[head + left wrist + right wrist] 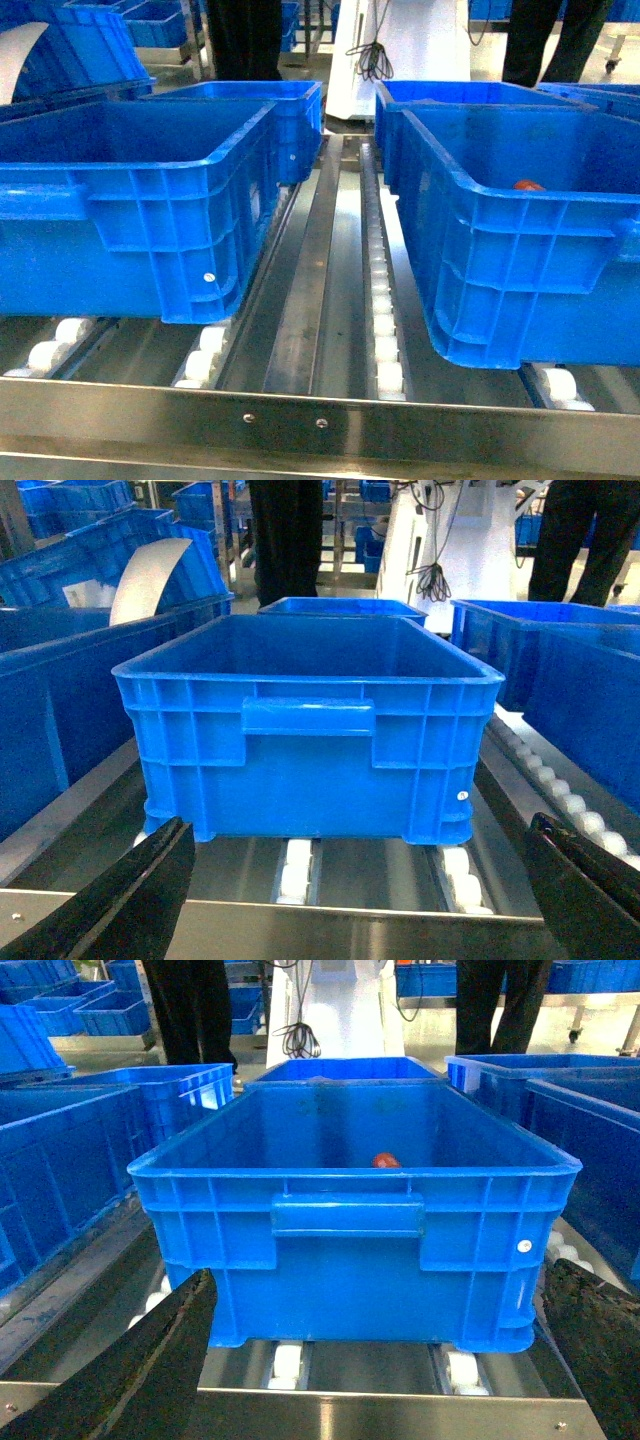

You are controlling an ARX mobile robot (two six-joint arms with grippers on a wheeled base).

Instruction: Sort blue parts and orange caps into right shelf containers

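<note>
One orange cap (528,185) lies inside the big blue crate (470,215) on the right, near its far wall. The right wrist view shows the same orange cap (385,1160) past that crate's near rim (350,1173). A second blue crate (130,190) on the left shows nothing inside from the left wrist view, where its near rim (300,680) faces me. A small blue part is in view in the crate behind the right one. My left gripper (358,822) is open, holding nothing, in front of the left crate. My right gripper (378,1270) is open and holding nothing before the right crate. Neither gripper appears in the head view.
Both crates sit on white roller tracks (385,330) behind a steel front rail (320,420). More blue crates (270,100) stand behind and to either side. Another robot's dark arms (243,40) and a white machine base (400,50) are at the back.
</note>
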